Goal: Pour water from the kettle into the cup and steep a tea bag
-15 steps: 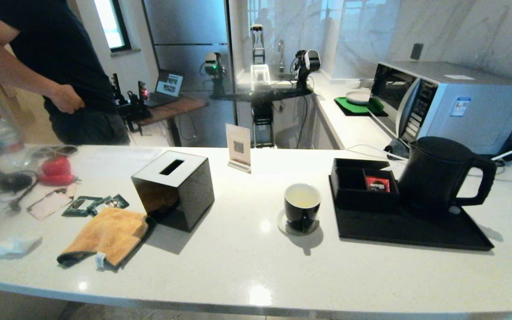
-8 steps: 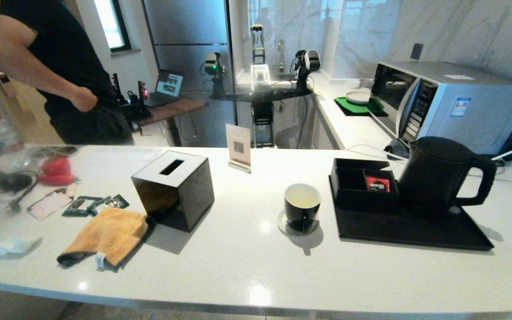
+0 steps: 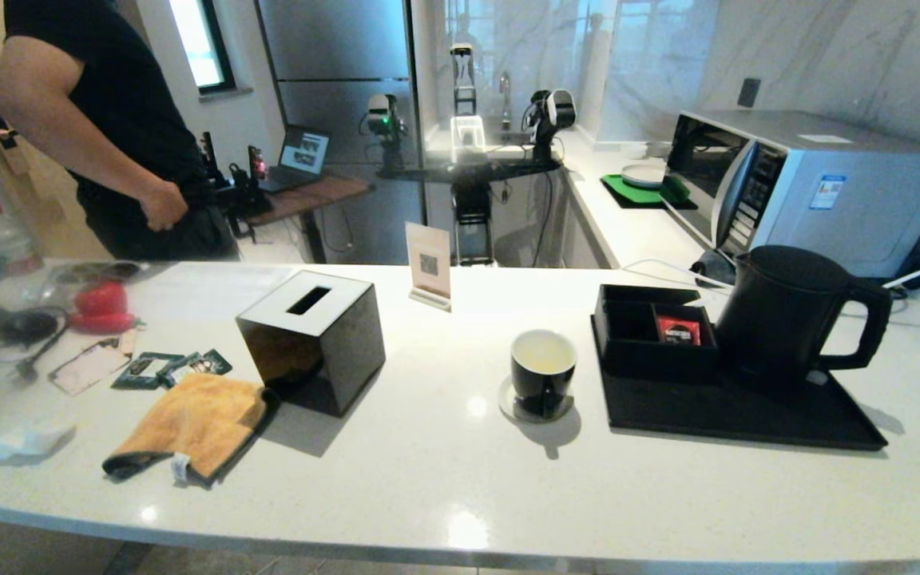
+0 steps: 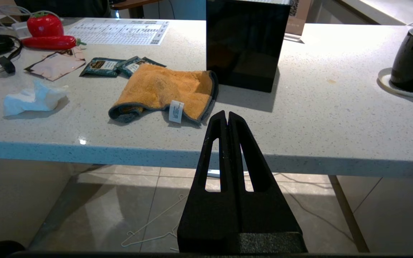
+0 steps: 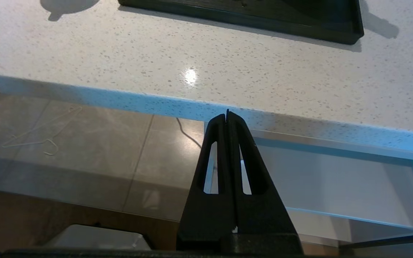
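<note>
The matte black kettle [image 3: 787, 315] stands upright on the black tray [image 3: 739, 415] at the right of the counter, handle to the right. The black cup [image 3: 544, 371] sits on a small saucer left of the tray, its white inside showing pale yellowish water [image 3: 544, 355]. The cup [image 4: 412, 59] also shows in the left wrist view. No tea bag is in view. My left gripper [image 4: 227, 115] hangs shut and empty above counter height, in front of the counter's edge. My right gripper [image 5: 227, 114] is likewise shut and empty, above counter height in front of the counter, short of the tray [image 5: 299, 30]. Neither arm shows in the head view.
A black cube tissue box [image 3: 312, 339], an orange cloth [image 3: 188, 423], dark green packets [image 3: 172, 367], a crumpled tissue [image 3: 29, 439] and cables lie at the left. A compartment box with a red sachet [image 3: 677, 329] sits on the tray. A microwave [image 3: 803, 184] stands behind. A person [image 3: 101, 120] stands beyond the counter.
The person behind the counter has shifted and lowered an arm. Nothing on the counter has moved, and no arm has come into the head view.
</note>
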`<state>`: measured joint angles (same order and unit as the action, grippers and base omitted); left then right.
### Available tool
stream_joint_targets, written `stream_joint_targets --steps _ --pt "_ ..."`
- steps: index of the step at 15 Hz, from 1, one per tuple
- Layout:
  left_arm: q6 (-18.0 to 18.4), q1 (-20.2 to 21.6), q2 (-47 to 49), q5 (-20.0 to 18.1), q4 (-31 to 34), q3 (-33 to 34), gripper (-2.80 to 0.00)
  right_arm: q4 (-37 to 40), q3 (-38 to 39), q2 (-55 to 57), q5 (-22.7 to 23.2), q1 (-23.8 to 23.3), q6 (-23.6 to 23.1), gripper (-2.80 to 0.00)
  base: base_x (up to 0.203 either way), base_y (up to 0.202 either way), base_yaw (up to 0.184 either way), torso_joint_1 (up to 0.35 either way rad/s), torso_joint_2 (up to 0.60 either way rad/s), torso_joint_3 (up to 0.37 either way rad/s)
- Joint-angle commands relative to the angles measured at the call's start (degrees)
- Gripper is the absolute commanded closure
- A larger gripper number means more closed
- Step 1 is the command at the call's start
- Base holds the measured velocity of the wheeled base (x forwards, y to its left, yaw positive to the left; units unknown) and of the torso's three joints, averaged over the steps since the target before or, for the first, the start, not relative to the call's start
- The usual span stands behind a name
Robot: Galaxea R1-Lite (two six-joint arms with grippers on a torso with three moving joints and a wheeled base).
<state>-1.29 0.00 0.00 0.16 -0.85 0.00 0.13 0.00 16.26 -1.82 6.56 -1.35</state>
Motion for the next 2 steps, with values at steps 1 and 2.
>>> stream_joint_targets --steps 1,2 --pt "-0.11 0.0 0.0 0.02 -0.03 0.0 0.0 -0.05 0.0 0.09 -0.03 0.03 0.32 0.0 0.0 0.0 0.0 0.0 0.0 0.0" --pt "-0.11 0.0 0.0 0.02 0.06 0.0 0.0 -0.05 0.0 0.09 -0.12 0.03 0.44 0.0 0.0 0.0 0.0 0.0 0.0 0.0"
